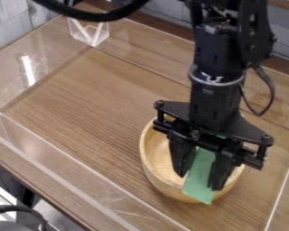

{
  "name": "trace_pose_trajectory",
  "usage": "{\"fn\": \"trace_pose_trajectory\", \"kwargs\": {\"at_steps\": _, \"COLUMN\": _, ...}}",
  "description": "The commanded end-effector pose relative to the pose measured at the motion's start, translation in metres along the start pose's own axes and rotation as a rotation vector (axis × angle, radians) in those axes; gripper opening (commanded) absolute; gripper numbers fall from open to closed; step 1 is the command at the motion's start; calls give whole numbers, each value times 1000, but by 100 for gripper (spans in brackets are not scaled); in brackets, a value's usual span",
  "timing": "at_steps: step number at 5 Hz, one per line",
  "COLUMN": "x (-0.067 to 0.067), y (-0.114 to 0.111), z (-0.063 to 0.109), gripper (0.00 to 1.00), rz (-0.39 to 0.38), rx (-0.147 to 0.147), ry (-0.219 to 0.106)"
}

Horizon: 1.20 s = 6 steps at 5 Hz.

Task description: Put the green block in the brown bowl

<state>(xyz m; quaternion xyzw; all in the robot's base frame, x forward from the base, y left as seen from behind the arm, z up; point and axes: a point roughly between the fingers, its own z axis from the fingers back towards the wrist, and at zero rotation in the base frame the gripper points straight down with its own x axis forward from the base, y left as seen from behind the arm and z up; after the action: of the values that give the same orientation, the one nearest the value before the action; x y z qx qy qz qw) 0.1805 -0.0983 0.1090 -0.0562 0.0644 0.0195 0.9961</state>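
**Green Block Is at the Big Brown Bowl**

Close to us, at the bottom left corner, there are some black cords (24, 213). One of them makes a round loop.

The green block (199, 177) is next, low down and right of the middle. It stands tilted, with its top end up between the fingers of the black hand (195, 153). The hand has its fingers on both sides of the block and is holding it. The low end of the block sticks out under the hand. The block shows in front of the inside of the brown bowl (162, 176), near the bowl's front side. I can't tell if it touches the bowl.

The bowl sits on the brown wooden worktop (80, 117). The black robot arm (217, 68) comes down from the top and hides the back of the bowl and a lot of its right side. A thin black wire (270, 97) bends out on the right of the arm.

Far away, at the top left, a little see-through thing with white edges (89, 29) is on the worktop.
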Motion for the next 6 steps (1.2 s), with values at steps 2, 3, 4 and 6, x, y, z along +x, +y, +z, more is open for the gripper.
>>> {"fn": "trace_pose_trajectory", "kwargs": {"at_steps": 2, "x": 2, "y": 2, "z": 9, "gripper": 0, "rz": 11, "rx": -32, "ry": -52}}
{"fn": "trace_pose_trajectory", "kwargs": {"at_steps": 3, "x": 4, "y": 4, "z": 9, "gripper": 0, "rz": 14, "rx": -34, "ry": -53}}
{"fn": "trace_pose_trajectory", "kwargs": {"at_steps": 4, "x": 6, "y": 7, "z": 8, "gripper": 0, "rz": 17, "rx": -37, "ry": -55}}
{"fn": "trace_pose_trajectory", "kwargs": {"at_steps": 6, "x": 12, "y": 11, "z": 5, "gripper": 0, "rz": 21, "rx": -42, "ry": -56}}
